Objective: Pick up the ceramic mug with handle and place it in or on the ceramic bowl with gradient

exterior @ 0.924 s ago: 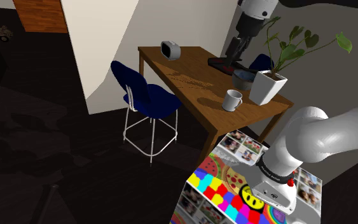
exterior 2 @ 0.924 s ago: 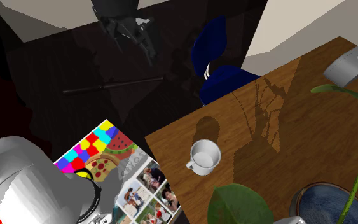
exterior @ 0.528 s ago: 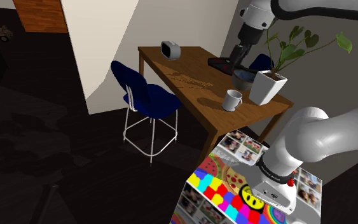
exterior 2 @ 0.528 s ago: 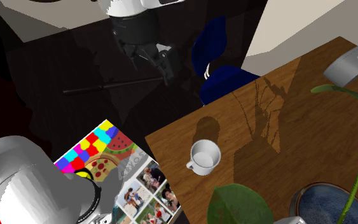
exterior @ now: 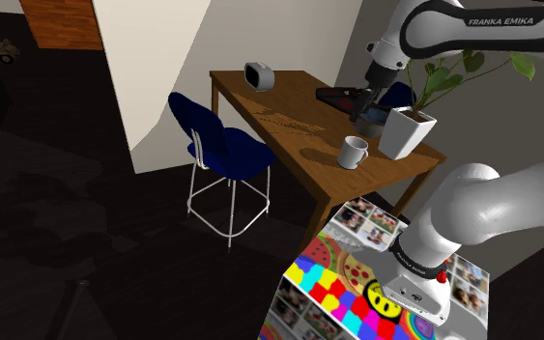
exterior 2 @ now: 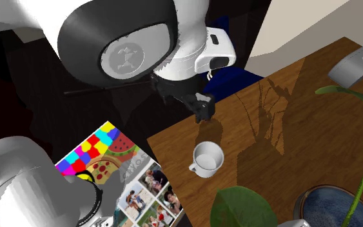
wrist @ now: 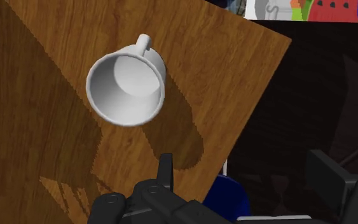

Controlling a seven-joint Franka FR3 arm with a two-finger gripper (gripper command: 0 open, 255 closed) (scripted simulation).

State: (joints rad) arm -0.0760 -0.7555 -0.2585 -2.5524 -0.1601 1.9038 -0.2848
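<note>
Item: white mug (wrist: 126,88), with handle. It was recorded upright and empty on the wooden table (exterior 2: 283,129), near the corner closest to the stand (exterior: 357,290), with its handle turned toward the table's edge.

Destination: dark blue bowl (exterior 2: 325,205). It was noted empty, farther along the table at the second exterior view's lower right, apart from the mug and beside the potted plant (exterior: 406,132).

Gripper (wrist: 244,175): fingers were seen spread apart and nothing was held. It was poised above the table's edge, with the mug ahead of the fingers, neither between them nor touched.

Progress: no step was judged complete. Descent, grasp, lift, carry and placement in the bowl were all judged outstanding.
</note>
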